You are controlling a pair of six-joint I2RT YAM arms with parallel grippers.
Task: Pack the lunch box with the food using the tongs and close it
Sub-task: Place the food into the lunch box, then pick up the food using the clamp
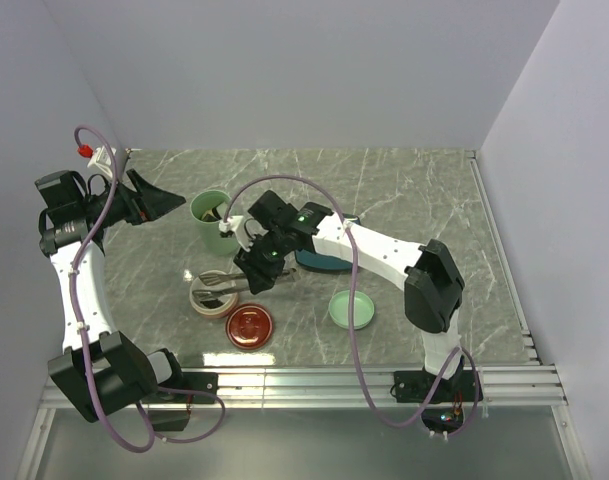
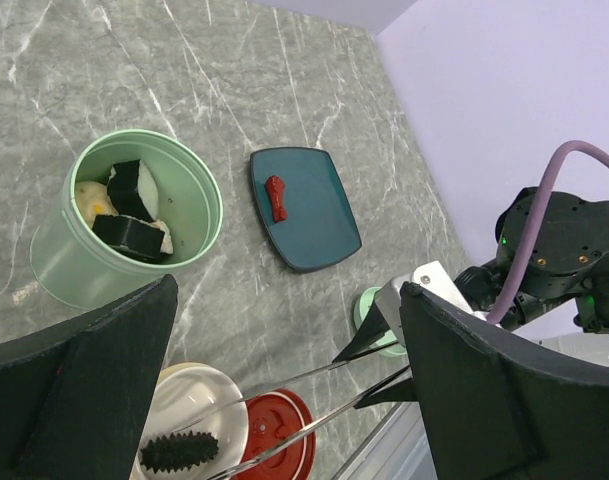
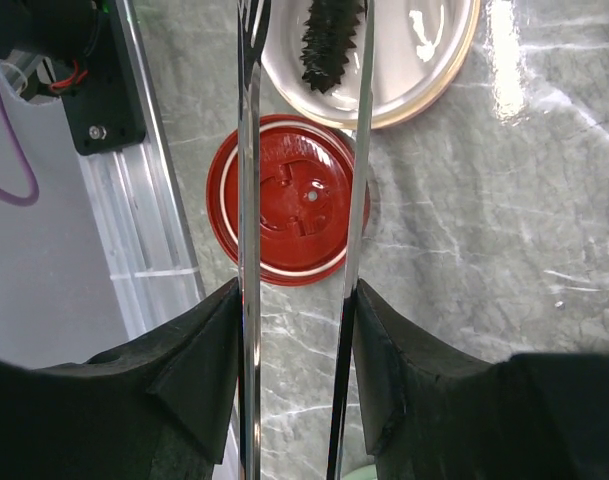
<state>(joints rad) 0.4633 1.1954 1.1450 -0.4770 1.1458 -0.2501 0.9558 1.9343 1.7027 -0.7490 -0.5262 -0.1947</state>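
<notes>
Marble table (image 1: 404, 190) carries everything. The left gripper (image 2: 289, 300) gapes wide with nothing in it (raised off the table, at nine o'clock from the pot). The right gripper (image 3: 296, 300) clamps the silver tongs (image 3: 248, 200). The mint-green pot (image 2: 69, 270) holds black-and-white pieces (image 2: 134, 190). At its three o'clock the teal plate (image 2: 319, 215) bears one red piece (image 2: 276, 197). The cream bowl (image 3: 424, 70) sits at the pot's six o'clock, with a dark spiky piece (image 3: 331, 40) inside between the parted tong tips. The dark-red lid (image 3: 294, 215) lies at the bowl's five o'clock, and the mint lid (image 1: 352, 309) lies at three o'clock from it.
</notes>
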